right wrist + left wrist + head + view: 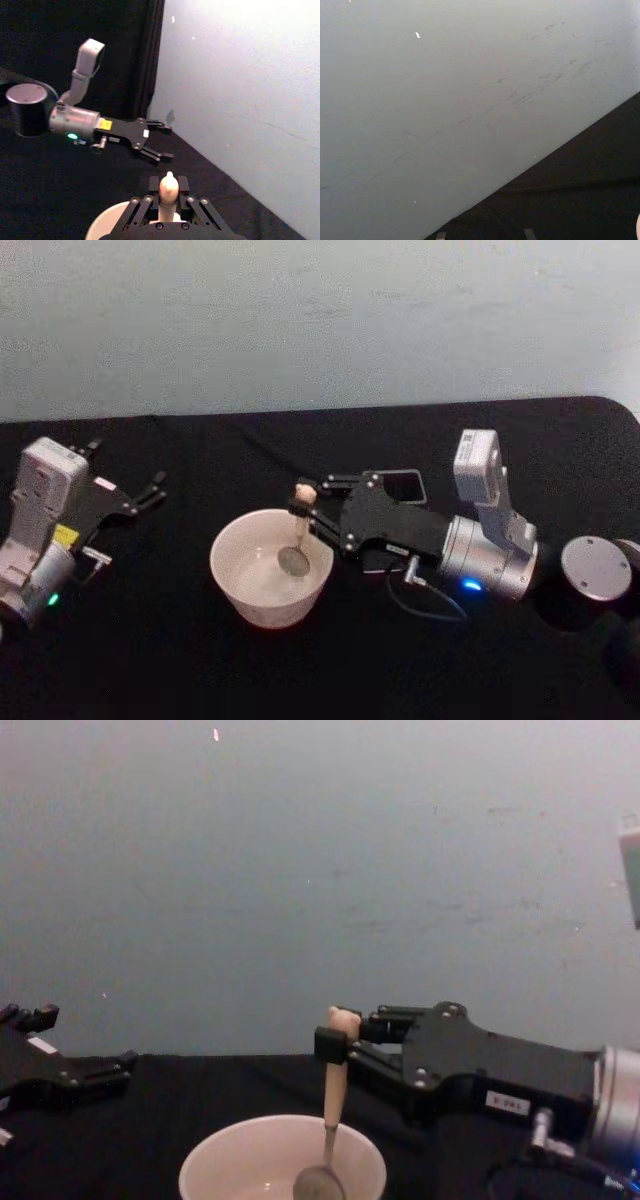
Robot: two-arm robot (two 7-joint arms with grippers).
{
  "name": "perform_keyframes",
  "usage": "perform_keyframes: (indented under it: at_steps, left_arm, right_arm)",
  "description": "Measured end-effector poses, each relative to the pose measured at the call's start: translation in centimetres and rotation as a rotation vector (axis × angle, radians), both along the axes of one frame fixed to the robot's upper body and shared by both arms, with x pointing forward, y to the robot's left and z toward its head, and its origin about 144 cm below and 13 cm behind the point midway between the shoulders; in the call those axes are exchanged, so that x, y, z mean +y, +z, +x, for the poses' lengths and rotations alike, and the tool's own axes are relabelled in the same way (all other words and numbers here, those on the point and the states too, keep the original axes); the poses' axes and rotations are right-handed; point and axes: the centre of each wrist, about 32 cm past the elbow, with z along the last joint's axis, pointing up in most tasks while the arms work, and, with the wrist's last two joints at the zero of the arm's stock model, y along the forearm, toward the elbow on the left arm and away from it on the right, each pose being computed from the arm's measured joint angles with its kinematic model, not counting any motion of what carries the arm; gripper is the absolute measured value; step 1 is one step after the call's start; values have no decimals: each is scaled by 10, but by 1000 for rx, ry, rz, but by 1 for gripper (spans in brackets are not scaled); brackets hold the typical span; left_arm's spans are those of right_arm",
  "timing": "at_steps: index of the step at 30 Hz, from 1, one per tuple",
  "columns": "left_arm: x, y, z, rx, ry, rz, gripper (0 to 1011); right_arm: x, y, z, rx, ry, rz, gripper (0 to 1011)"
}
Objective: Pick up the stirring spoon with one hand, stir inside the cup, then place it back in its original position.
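Stirring spoon [335,1105] in right gripper [336,1045] stands inside cup [262,608], clear of its rim.

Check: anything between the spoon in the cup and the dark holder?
Nothing separate visible. The right gripper, jaws shut on the beige-handled metal spoon in the cream-white round cup, partly covers the dark grey square holder.
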Motion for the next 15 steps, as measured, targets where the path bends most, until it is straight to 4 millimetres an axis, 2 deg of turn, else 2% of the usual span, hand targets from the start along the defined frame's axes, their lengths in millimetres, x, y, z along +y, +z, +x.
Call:
perform_keyframes:
  at_steps: [9, 15]
  left_arm:
    - [0, 0, 0, 0, 0, 0, 1001]
    - [0, 0, 0, 0, 0, 0, 1001]
  right_arm:
    - [8, -1, -12, 17, 56, 15, 212]
    - [23, -2, -12, 23, 82, 23, 212]
